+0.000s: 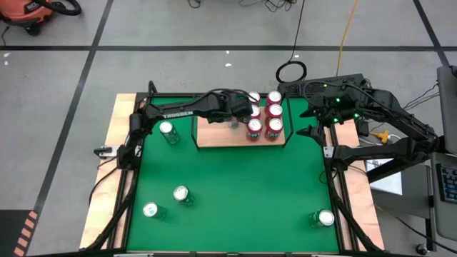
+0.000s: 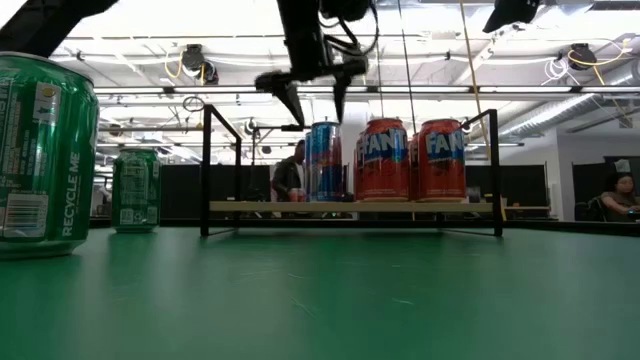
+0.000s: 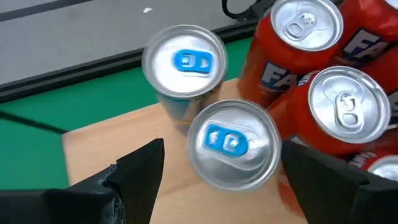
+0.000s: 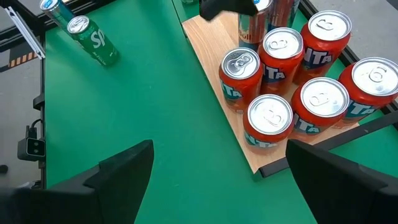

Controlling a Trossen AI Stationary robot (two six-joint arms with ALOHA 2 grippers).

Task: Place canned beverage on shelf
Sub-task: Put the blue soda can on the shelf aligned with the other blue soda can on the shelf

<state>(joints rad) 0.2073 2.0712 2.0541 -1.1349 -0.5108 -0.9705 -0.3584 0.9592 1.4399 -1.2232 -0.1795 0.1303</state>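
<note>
Left gripper (image 2: pixel 312 95) hangs just above the blue can (image 2: pixel 322 160), fingers spread wide either side of its lid and clear of it; we judge this the release step. The blue can stands upright on the shelf (image 1: pixel 214 139), at the open-board side of the orange cans (image 1: pixel 265 118), touching or nearly touching the nearest one; a second blue-tabbed can (image 3: pixel 184 65) stands just behind it. To finish well, we lift straight up with the fingers kept wide, no sideways drift, since the neighbours crowd one finger. Right gripper (image 4: pixel 214 168) waits open beside the shelf's far end. Green cans (image 1: pixel 180 194) remain on the mat, well apart from the shelf.
</note>
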